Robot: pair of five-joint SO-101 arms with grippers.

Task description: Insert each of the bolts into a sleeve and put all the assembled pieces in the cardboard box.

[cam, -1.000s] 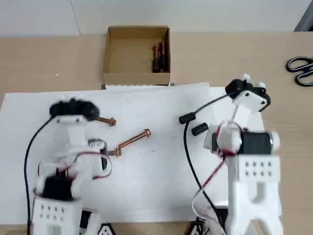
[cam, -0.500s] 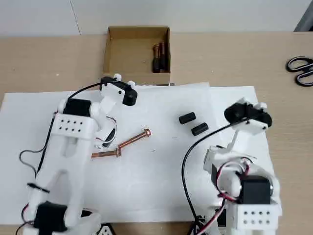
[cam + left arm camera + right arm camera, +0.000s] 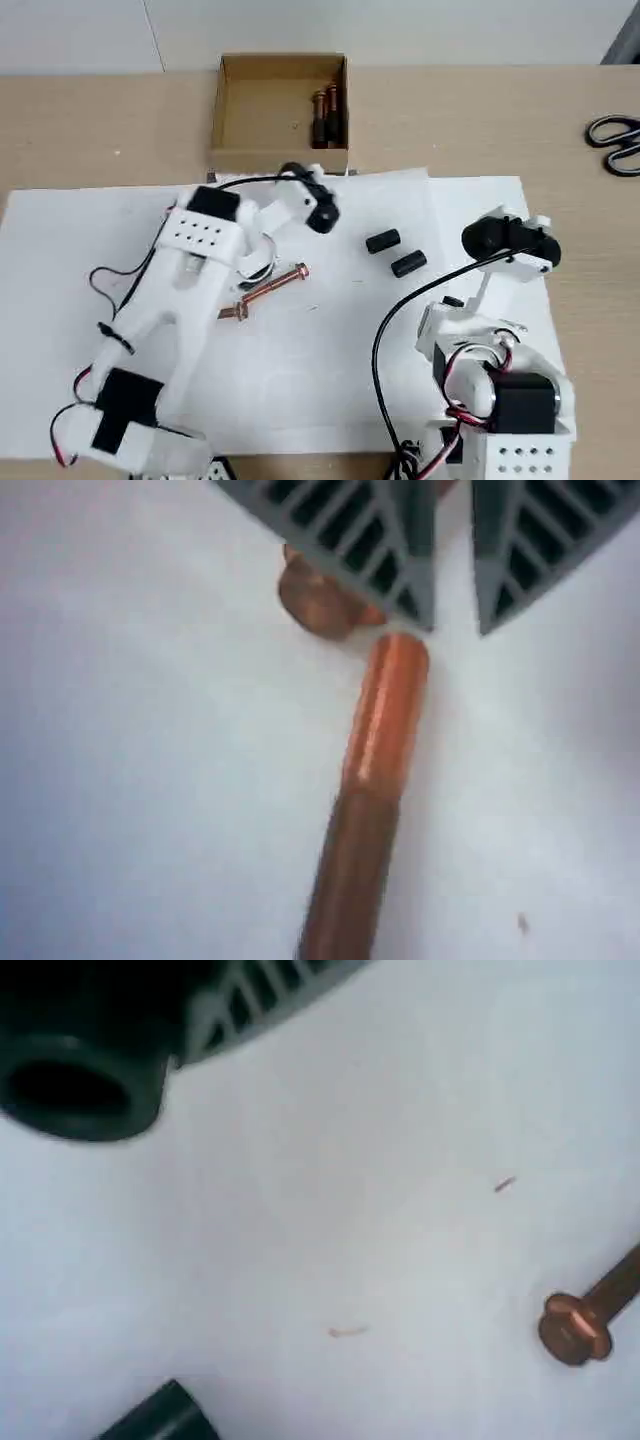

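Note:
Two copper bolts lie nearly end to end at mid-paper, one (image 3: 276, 283) with its head to the right and another (image 3: 232, 312) below it. My left gripper (image 3: 250, 272) hovers right over them. Its grey fingers (image 3: 400, 560) stand almost together above a bolt shank (image 3: 375, 760), with a bolt head (image 3: 315, 600) beside them and nothing between the tips (image 3: 455, 630). Two black sleeves (image 3: 382, 241) (image 3: 408, 264) lie to the right. My right gripper (image 3: 505, 242) stays at the paper's right side, shut on a black sleeve (image 3: 75, 1090) seen end-on. The cardboard box (image 3: 240, 110) holds assembled pieces (image 3: 326, 115).
White paper (image 3: 330, 370) covers the table's middle. Scissors (image 3: 615, 140) lie at the far right on the bare wood. Another sleeve (image 3: 160, 1415) and a bolt head (image 3: 575, 1330) lie on the paper in front of the right wrist.
My left arm has swung from the left side out over the bolts in the middle, covering a third bolt. The right arm's head has dropped back toward the front edge.

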